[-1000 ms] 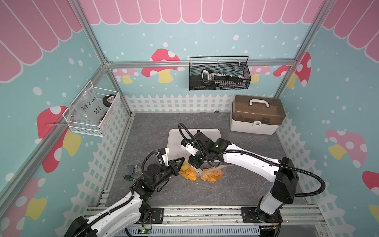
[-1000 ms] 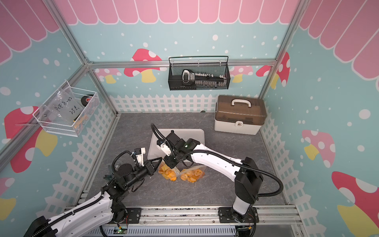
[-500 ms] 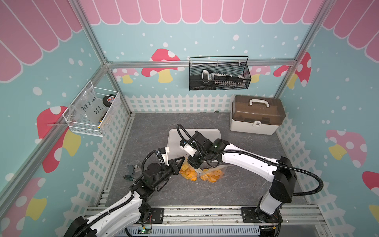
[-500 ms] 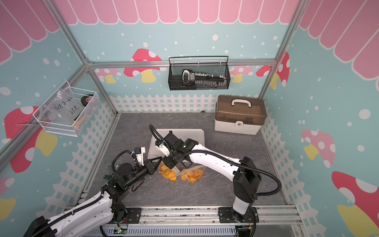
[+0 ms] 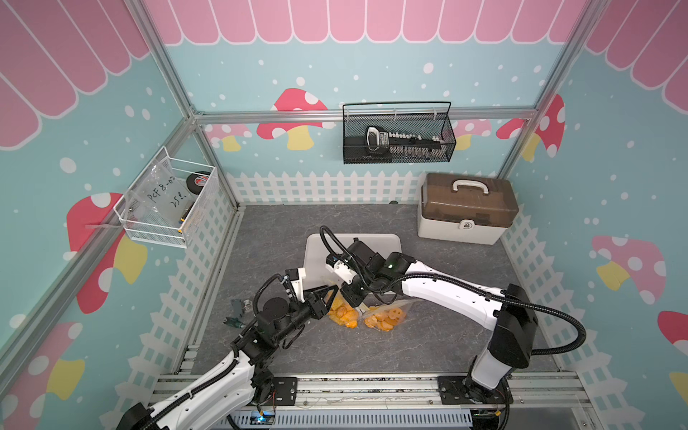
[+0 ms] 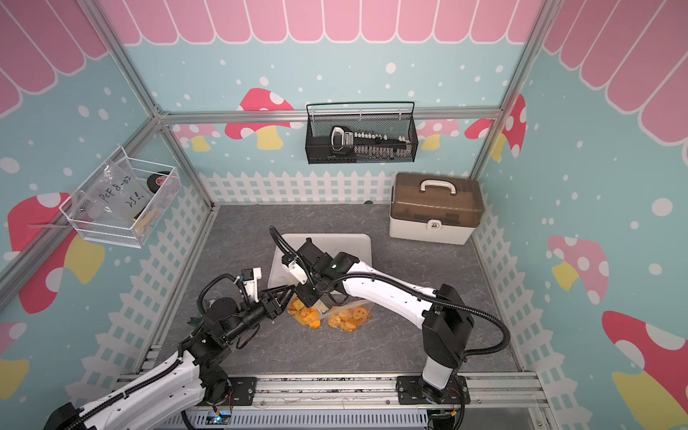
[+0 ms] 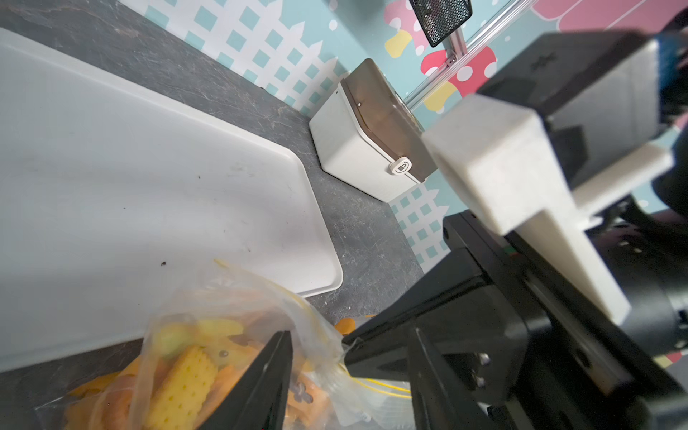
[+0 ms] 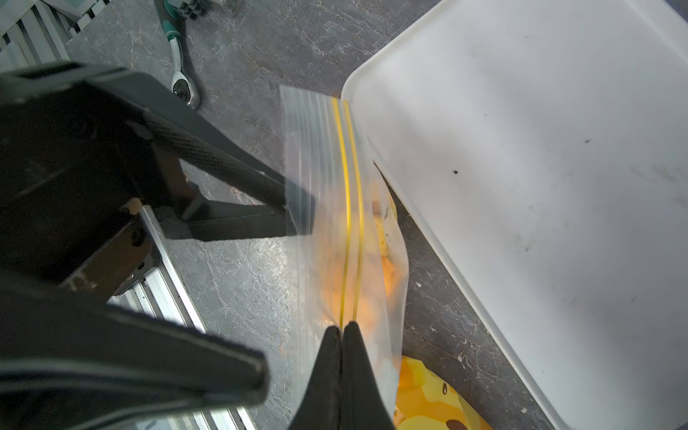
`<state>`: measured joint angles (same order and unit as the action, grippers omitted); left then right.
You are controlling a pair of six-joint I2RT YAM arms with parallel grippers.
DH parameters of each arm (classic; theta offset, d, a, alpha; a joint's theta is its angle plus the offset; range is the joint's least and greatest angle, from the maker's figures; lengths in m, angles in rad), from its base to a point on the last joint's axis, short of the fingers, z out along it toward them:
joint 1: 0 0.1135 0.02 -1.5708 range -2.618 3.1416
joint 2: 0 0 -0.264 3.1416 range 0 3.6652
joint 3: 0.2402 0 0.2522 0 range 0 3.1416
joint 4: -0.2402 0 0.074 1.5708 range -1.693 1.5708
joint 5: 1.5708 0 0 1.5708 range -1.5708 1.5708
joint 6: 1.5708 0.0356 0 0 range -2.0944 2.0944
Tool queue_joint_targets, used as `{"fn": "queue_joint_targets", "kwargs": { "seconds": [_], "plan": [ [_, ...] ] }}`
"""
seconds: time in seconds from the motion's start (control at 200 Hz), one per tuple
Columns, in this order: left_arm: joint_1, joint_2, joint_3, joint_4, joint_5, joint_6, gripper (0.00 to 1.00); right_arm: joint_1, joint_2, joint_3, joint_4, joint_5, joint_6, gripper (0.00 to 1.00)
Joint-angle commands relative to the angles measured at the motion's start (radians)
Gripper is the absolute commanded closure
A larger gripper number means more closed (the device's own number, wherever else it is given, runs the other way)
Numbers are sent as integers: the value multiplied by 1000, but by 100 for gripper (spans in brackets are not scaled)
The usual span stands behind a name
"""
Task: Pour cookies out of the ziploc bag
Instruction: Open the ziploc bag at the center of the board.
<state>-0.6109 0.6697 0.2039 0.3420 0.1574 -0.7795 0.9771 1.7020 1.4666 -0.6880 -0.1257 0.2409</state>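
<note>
Veiling cookies (image 8: 387, 270), cloudy ziploc bag (image 8: 316, 156)

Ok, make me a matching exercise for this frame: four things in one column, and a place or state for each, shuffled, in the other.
1. ziploc bag
2. white tray
3. handled storage box
4. ratchet wrench

A. on the table, left of the bag
B. far right corner of the table, lid shut
C. pinched at its zip by the right gripper
D. behind the bag, no cookies seen in it

Pairs: 1-C, 2-D, 3-B, 4-A
</note>
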Motion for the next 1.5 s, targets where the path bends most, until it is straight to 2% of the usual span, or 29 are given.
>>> {"fn": "queue_joint_targets", "kwargs": {
  "seconds": [0.0,0.24,0.615,0.776,0.946,1.161,1.366,1.491],
  "plan": [
    [-4,-51,-8,-58,-12,-18,46,3,-20,-24,22,12,10,100],
    [-12,-57,-46,-18,-9,-68,60,3,-34,-47,64,16,32,100],
    [-68,99,-36,103,-23,-71,62,-3,-59,-60,92,79,54,100],
    [-69,91,-32,95,-57,-66,63,-3,-75,-85,129,32,52,100],
    [-69,66,-19,70,-82,-67,50,-2,-76,-106,134,9,46,100],
    [-69,43,-22,51,-105,-78,46,-2,-80,-112,138,2,45,100],
    [-69,124,-18,97,-96,-87,50,-2,-84,-112,144,-4,47,100],
    [-70,186,-11,151,-70,-93,58,-2,-90,-117,143,0,49,100]
  ]
}}
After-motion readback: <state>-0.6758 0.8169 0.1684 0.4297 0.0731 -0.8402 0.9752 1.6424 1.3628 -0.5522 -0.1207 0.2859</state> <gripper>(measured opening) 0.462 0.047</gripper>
